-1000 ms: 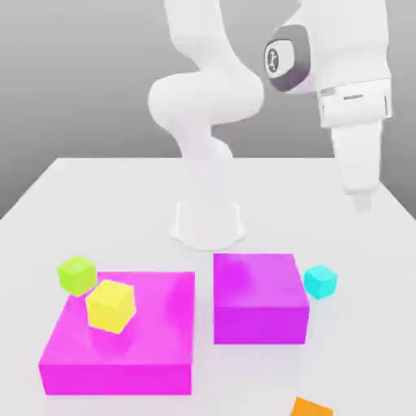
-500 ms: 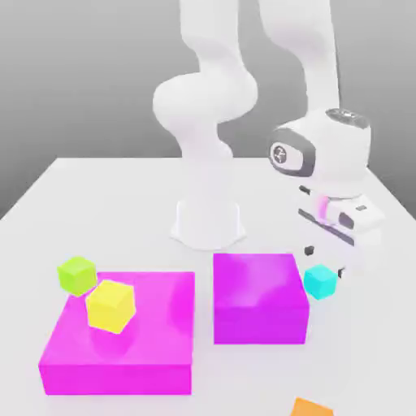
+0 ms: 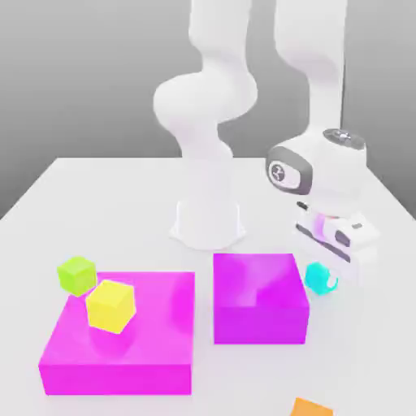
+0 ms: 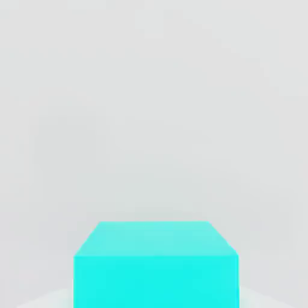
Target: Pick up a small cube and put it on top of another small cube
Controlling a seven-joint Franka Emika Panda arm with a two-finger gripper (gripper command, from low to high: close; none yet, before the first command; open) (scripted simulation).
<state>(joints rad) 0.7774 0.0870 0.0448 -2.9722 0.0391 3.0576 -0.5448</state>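
hanging low over the white tabletop point(image 3: 97, 203), the gripper point(image 3: 329, 272) sits right at the small cyan cube point(image 3: 318, 279), its white hand covering the cube's upper part in the exterior view; whether the jaws are open or closed on it cannot be told. the cube rests on the tabletop near the edge on the exterior view's right, just beside the smaller magenta block point(image 3: 260, 297) and not touching it as far as can be seen. in the hand view the cyan cube point(image 4: 155, 264) shows a flat, matte top face and a brighter front face with crisp edges, against plain pale surface.

the smaller magenta block is a smooth, boxy slab with sharp corners. the wider, flatter magenta block point(image 3: 122, 333) lies towards the near corner on the exterior view's left and carries a yellow cube point(image 3: 110, 305), tilted on its top. a lime-green cube point(image 3: 77, 275) sits at that block's far corner. an orange piece point(image 3: 310, 407) shows at the near edge. the arm's glossy white rounded base point(image 3: 207, 223) stands mid-table.
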